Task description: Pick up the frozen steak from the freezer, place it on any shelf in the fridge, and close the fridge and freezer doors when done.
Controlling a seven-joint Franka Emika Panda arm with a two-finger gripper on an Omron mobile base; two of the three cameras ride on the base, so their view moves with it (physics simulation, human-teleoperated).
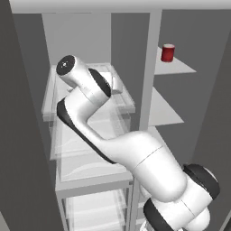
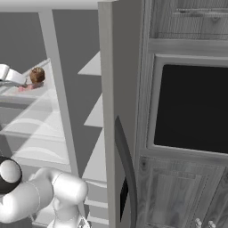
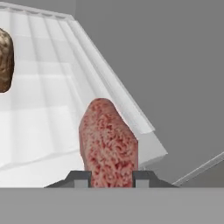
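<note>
Your gripper (image 3: 108, 178) is clamped on the frozen steak (image 3: 108, 142) over the freezer drawer; brown lump (image 3: 4, 59) at ten o'clock; carrying the steak to a fridge shelf, release and doors remain

Beside the tall grey appliance, the right base view shows grey wood-grain cabinetry (image 2: 187, 26) rising to the top of the frame, its panels framed by raised mouldings. Set into it is a large flat black panel (image 2: 193, 107) with a pale grey surround, and below that a recessed cabinet door (image 2: 171, 196) with small round knobs (image 2: 198, 221) near the bottom edge. The light is soft, even and shadowless, with no window or lamp in sight, and most surfaces read in muted greys.
</note>
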